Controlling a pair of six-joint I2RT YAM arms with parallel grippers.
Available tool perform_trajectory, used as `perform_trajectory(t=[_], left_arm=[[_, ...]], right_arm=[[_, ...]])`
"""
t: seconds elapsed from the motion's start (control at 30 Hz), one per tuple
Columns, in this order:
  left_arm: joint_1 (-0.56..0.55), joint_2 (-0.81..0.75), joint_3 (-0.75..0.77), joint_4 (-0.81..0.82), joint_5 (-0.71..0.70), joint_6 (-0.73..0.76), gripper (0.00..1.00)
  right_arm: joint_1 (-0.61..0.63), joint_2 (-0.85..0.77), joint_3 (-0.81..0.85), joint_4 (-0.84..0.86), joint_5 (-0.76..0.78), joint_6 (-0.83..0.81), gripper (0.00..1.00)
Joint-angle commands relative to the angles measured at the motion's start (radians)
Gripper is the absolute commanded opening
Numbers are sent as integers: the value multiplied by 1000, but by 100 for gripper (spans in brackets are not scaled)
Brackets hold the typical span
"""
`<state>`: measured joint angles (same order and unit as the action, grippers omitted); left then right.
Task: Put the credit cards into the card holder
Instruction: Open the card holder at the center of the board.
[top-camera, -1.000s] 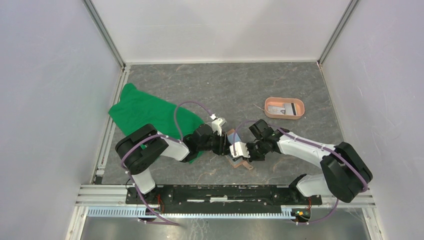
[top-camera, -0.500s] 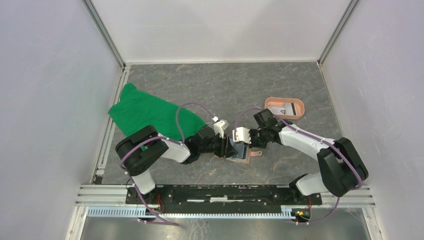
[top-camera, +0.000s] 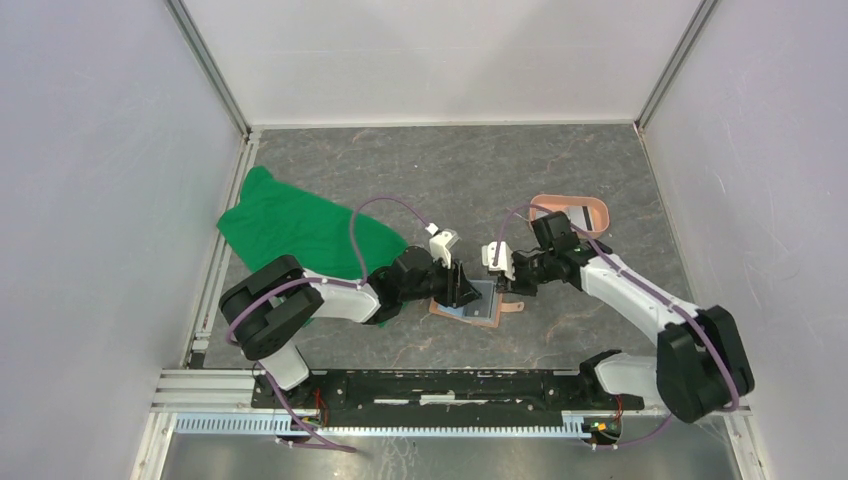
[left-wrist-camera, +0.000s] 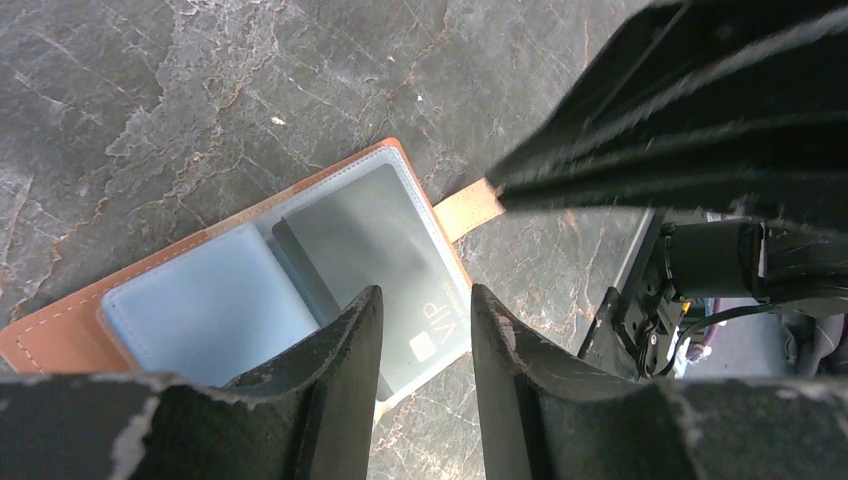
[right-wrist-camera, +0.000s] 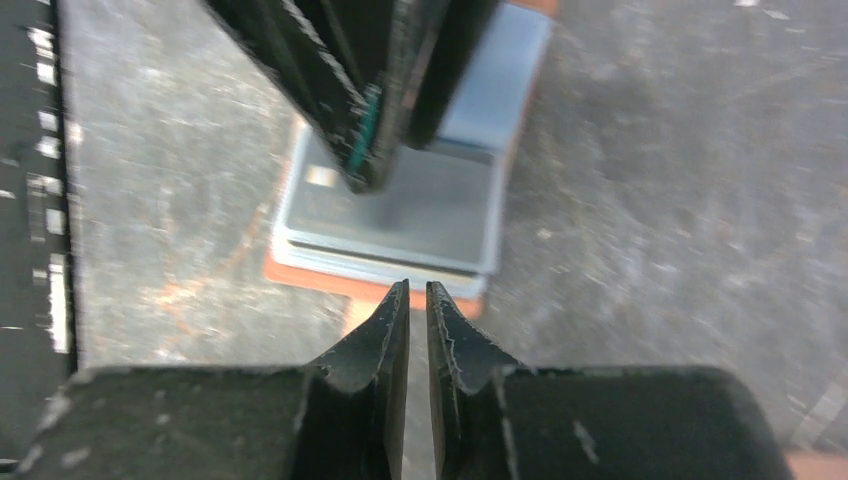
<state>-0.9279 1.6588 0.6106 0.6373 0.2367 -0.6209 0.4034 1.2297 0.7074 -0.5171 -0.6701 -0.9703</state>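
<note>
Card holder (left-wrist-camera: 240, 300) lies open on the table (top-camera: 420, 170), a grey card (left-wrist-camera: 385, 265) in its pocket; left gripper (left-wrist-camera: 422, 330) poised over it, jaws apart, empty; right gripper (right-wrist-camera: 418, 300) nearly together, empty.

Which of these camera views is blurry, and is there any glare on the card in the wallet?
Right wrist view: smeared, soft all over, the card holder and table streaked. Left wrist view: sharp on the card holder and the grey card in its pocket, which shows a soft sheen, not harsh glare; the near tool fingers are dark. Top view: evenly lit, crisp.
</note>
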Motion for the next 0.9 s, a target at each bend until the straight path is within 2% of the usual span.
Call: perform_trajectory(t=[0.0, 0.17, 0.33, 0.63, 0.87], left_arm=[[-3, -11, 18, 15, -40, -5, 45], [0, -38, -5, -11, -113, 21, 45], [3, -29, -19, -35, -137, 32, 45], [20, -32, -54, -58, -166, 36, 44], [29, -51, -53, -45, -97, 36, 44]], right_arm=[[-4, 91, 36, -33, -237, 75, 16], [-2, 157, 46, 58, -293, 214, 15], [-4, 214, 33, 73, -205, 237, 13], [-4, 259, 25, 10, -85, 175, 11], [-5, 240, 59, -54, -155, 122, 15]])
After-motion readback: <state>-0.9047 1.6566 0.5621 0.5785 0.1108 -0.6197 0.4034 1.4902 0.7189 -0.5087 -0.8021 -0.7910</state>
